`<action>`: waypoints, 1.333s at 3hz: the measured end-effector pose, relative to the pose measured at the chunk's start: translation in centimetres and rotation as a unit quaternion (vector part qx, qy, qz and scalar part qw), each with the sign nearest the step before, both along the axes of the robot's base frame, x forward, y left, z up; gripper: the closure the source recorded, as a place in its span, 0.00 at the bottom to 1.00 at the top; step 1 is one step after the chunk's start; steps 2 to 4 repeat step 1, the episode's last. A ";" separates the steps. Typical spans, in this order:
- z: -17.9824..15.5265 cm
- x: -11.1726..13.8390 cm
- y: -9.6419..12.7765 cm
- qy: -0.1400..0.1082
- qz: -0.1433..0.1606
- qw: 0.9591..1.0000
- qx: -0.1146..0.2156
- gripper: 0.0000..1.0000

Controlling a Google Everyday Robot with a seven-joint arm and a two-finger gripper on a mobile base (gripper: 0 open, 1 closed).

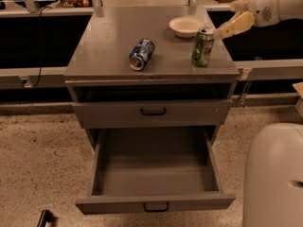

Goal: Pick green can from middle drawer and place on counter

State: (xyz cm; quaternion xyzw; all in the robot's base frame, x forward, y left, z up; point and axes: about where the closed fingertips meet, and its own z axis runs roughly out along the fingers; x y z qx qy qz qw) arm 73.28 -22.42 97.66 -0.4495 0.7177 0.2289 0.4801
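The green can (202, 47) stands upright on the counter (109, 37), near its right front corner. My gripper (226, 19) hangs just right of and above the can, open and empty. Its lower finger (235, 24) points at the can's top, very close to it. The middle drawer (156, 203) is pulled fully out at the bottom of the cabinet, and nothing shows inside it.
A blue-and-white can (141, 54) lies on its side at the counter's middle. A white bowl (185, 26) sits at the back right, just behind the green can. The drawer above (151, 111) is shut. My white base (274, 174) fills the lower right.
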 end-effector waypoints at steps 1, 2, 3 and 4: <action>4.6 -2.8 -1.3 -0.048 0.013 0.999 0.014 0.00; 4.6 -2.8 -1.3 -0.048 0.013 0.999 0.014 0.00; 4.6 -2.8 -1.3 -0.048 0.013 0.999 0.014 0.00; 4.6 -2.8 -1.3 -0.048 0.013 0.999 0.014 0.00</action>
